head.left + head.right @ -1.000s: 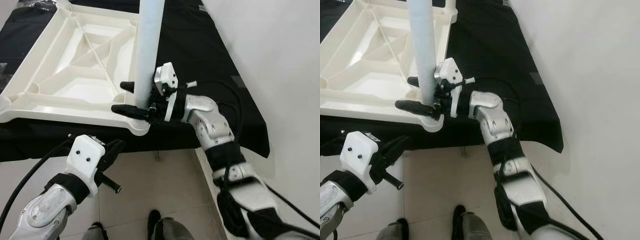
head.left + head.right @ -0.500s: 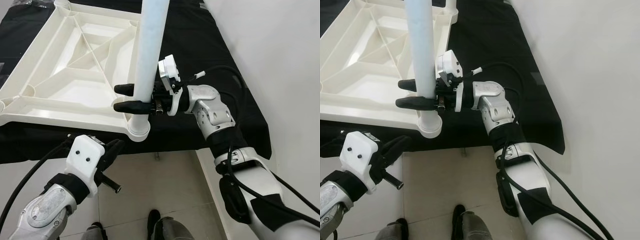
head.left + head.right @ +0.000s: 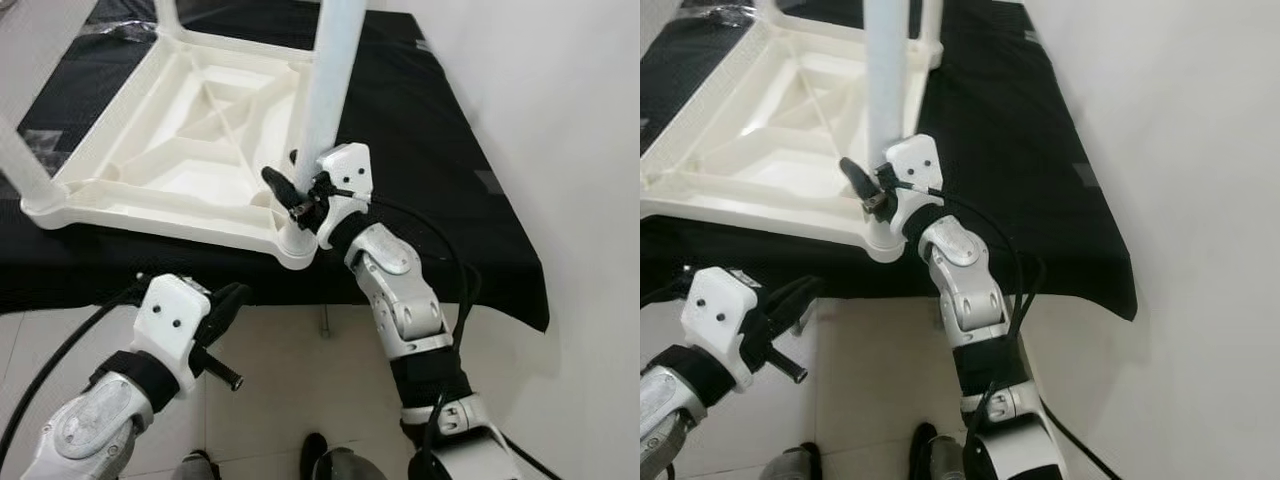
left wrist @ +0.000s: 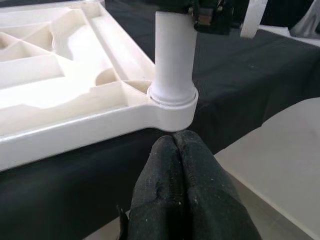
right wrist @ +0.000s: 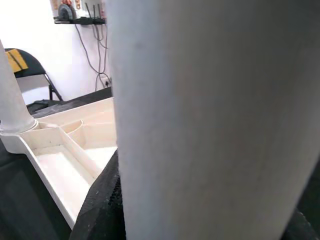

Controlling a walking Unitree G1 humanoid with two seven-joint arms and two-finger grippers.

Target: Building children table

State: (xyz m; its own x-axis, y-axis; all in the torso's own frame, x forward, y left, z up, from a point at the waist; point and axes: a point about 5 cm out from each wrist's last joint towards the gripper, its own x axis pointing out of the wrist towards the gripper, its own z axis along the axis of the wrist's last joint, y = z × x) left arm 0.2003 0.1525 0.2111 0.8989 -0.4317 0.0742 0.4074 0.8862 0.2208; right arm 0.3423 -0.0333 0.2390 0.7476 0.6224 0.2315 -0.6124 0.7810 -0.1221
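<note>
While white leg [image 3: 325, 100] stands upright in tabletop [image 3: 160, 170] near-right corner socket, right gripper [image 3: 292, 196] fingers pinch its base — left gripper [image 4: 182, 192] fingers pressed together, just below that corner.

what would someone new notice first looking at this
A white plastic table top lies upside down on a black-covered surface, near its front edge. The right gripper is closed around a white leg standing upright in the near corner socket. The left gripper hangs shut below that corner.
</note>
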